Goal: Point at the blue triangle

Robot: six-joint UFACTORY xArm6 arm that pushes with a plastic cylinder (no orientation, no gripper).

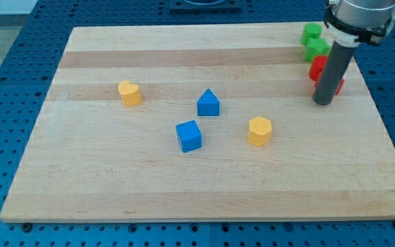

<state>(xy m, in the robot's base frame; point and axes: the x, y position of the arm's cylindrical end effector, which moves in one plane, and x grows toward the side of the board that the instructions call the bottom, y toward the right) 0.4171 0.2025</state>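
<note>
Currently, tip (322, 103): bare rod, nothing clamped, set beside the red blocks (319, 71).
Blue triangle (208, 103): located well apart, toward the view's left of the tip.

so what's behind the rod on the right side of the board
Two red blocks sit behind the rod, one mostly covered by it, so that one's shape cannot be made out. Two green blocks show above them. My tip rests far from the blue triangle.

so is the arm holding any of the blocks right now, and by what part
Nothing is held. My tip has no grasping end effector; it stands at the view's right beside the red blocks, far from the blue triangle.
</note>
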